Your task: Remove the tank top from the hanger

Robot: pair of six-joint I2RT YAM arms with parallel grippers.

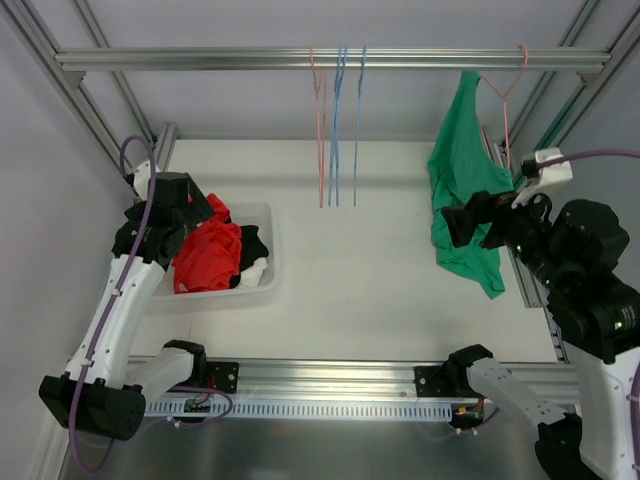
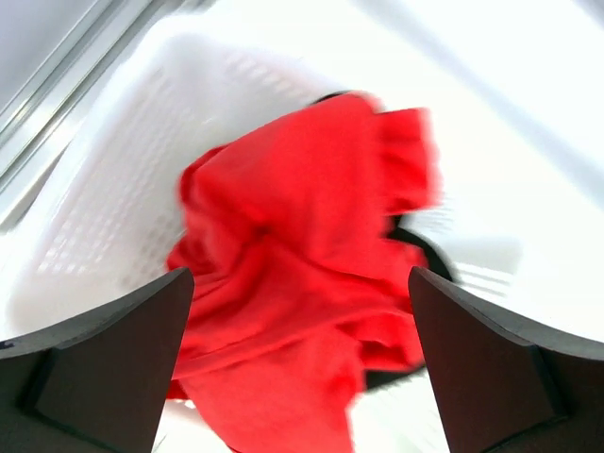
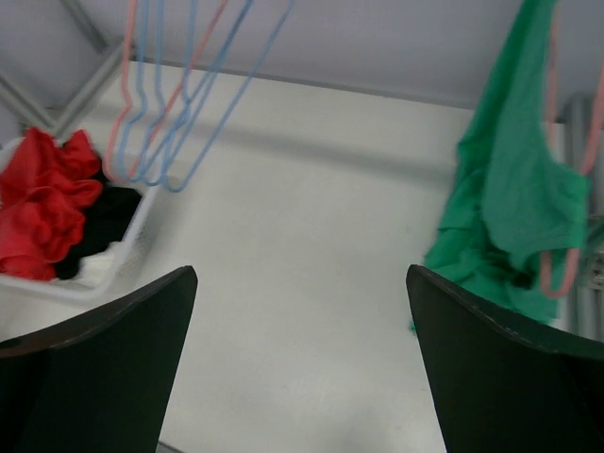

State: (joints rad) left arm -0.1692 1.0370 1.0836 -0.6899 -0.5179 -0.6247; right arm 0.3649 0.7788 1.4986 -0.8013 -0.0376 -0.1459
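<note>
The tank top (image 1: 462, 190) is being carried by a pink hanger (image 1: 505, 95), which is being held up by the rail (image 1: 200, 58) near its right end. The green cloth is being draped unevenly, with one strap over the hanger and the bulk sagging towards the right side of the table (image 1: 350, 260).

The right gripper (image 3: 300, 271) is being held close beside the tank top. Its fingers are being kept spread, and nothing is being grasped between them; in the right wrist view the cloth is being seen off to their right.

The left gripper (image 2: 300, 276) is being held over the bin (image 1: 265, 213). Its fingers are likewise being kept wide apart and released, with nothing clamped. A red garment (image 1: 208, 255) and a black one (image 1: 250, 245) are being held in the bin.

One bare pink hanger (image 1: 320, 130) and two blue hangers (image 1: 340, 130) are being carried at mid-rail.
</note>
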